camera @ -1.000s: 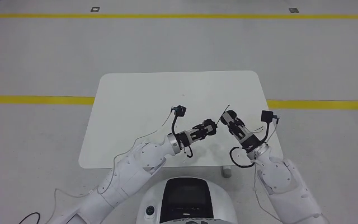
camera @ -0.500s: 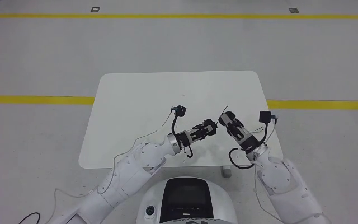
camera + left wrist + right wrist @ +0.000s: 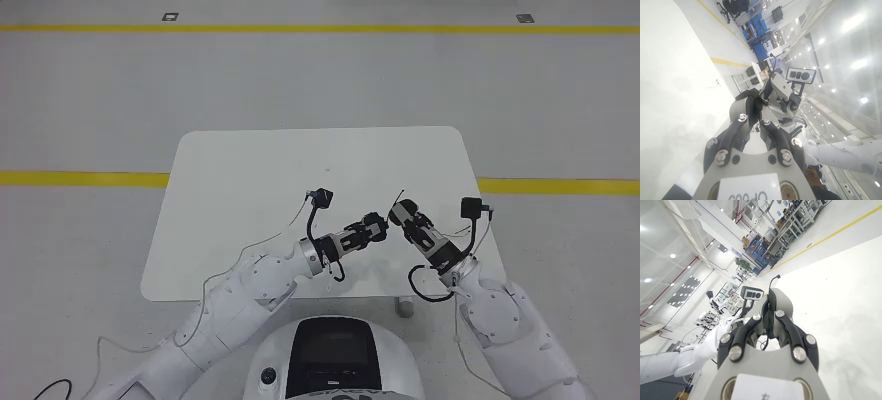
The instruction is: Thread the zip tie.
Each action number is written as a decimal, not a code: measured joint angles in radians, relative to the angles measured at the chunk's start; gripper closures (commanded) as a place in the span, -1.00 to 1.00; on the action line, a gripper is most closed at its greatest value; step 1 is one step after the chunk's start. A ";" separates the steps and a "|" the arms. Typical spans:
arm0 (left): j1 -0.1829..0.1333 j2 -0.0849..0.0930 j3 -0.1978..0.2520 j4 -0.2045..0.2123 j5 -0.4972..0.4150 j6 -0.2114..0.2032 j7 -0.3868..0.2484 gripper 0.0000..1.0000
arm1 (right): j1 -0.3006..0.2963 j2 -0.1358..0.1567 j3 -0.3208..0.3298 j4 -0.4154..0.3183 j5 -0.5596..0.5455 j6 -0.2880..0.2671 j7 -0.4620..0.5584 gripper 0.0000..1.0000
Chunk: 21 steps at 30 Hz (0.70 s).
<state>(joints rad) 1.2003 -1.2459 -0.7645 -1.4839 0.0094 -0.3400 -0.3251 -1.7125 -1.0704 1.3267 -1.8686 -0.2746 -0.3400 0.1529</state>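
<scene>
The left gripper (image 3: pixel 382 220) has its jaws pressed together, tips just beside the right gripper (image 3: pixel 398 210). The right jaws pinch the zip tie (image 3: pixel 778 276). Its free end sticks out beyond them, above the white table (image 3: pixel 250 180).

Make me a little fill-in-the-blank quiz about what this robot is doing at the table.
1. The left gripper hangs over a ___ table.
2. The zip tie pokes out between the shut fingers of the ___ gripper.
3. The lines on the floor are ___.

Missing words: white; right; yellow.
</scene>
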 measured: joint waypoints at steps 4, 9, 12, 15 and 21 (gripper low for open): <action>0.000 0.000 0.000 0.000 0.000 0.000 0.000 1.00 | -0.004 0.008 -0.003 -0.009 -0.008 0.000 -0.028 1.00; 0.000 0.000 0.000 0.000 0.000 0.000 0.000 1.00 | -0.005 0.022 -0.007 -0.017 0.000 0.000 -0.048 1.00; 0.000 0.000 0.000 0.000 0.000 0.000 0.000 1.00 | -0.001 0.029 -0.009 -0.020 0.014 0.000 -0.054 1.00; 0.000 0.000 0.000 0.000 0.000 0.000 0.000 1.00 | 0.000 0.030 -0.009 -0.020 0.015 0.000 -0.055 1.00; 0.000 0.000 0.000 0.000 0.000 0.000 0.000 1.00 | 0.000 0.029 -0.009 -0.020 0.015 0.000 -0.055 1.00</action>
<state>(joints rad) 1.2003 -1.2459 -0.7645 -1.4839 0.0094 -0.3400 -0.3251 -1.7127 -1.0410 1.3179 -1.8882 -0.2596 -0.3400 0.0984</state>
